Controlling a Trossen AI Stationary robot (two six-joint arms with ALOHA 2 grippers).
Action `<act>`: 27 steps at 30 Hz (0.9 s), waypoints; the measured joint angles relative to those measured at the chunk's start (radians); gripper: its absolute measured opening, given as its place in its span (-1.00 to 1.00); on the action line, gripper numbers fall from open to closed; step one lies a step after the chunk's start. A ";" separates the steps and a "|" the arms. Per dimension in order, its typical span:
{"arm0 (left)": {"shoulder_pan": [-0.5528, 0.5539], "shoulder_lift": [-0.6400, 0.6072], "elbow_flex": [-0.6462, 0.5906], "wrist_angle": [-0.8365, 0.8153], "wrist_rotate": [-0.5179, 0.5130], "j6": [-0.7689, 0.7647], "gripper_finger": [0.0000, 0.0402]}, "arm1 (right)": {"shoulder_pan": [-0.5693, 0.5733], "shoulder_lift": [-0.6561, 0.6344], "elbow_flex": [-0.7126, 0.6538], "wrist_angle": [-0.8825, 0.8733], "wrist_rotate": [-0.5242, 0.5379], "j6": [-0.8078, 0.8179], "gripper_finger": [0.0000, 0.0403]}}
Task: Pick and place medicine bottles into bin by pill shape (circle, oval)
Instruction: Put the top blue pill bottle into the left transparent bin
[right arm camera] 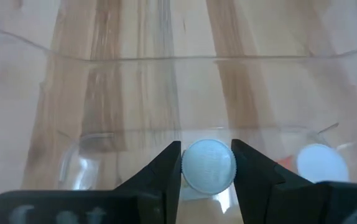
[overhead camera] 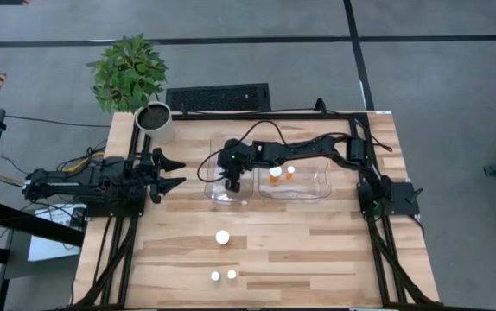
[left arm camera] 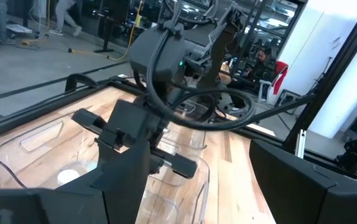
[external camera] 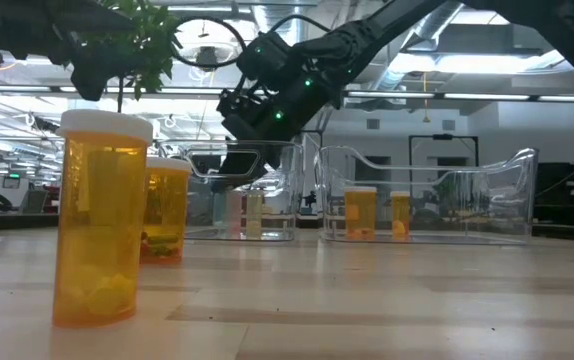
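My right gripper (overhead camera: 232,183) reaches down into the left of two clear bins (overhead camera: 213,192), shut on a small bottle's white cap (right arm camera: 208,165). A second white-capped bottle (right arm camera: 320,163) stands beside it in that bin. Two amber bottles (overhead camera: 276,174) (overhead camera: 290,171) stand in the right clear bin (overhead camera: 321,180). A larger bottle (overhead camera: 222,237) and two small ones (overhead camera: 216,276) (overhead camera: 232,274) stand on the table toward its near edge. My left gripper (overhead camera: 177,173) is open and empty at the table's left, level with the bins. My right gripper pinches the round white cap by its two opposite sides (right arm camera: 188,165) between its two fingers (right arm camera: 166,171). The fingers come from above, pointing down. The bottle is upright inside the left bin; whether its base rests on the bin floor I cannot tell.
A white plant pot (overhead camera: 155,121) with a green plant stands at the table's far left corner, and a black keyboard (overhead camera: 218,97) lies behind the table. In the low view two amber bottles (external camera: 102,220) (external camera: 165,222) stand close to the camera. Bare wood lies between the bins and the loose bottles.
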 joint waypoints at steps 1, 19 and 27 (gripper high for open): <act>0.000 0.000 0.000 0.000 0.000 0.000 0.34 | 0.000 -0.001 0.001 -0.001 0.000 0.000 -0.33; 0.000 0.000 0.000 0.000 0.000 -0.002 0.34 | -0.003 0.000 0.000 -0.007 0.000 -0.007 -0.23; 0.000 0.000 0.000 0.000 0.000 -0.007 0.34 | -0.003 0.000 0.000 -0.006 0.000 -0.007 -0.07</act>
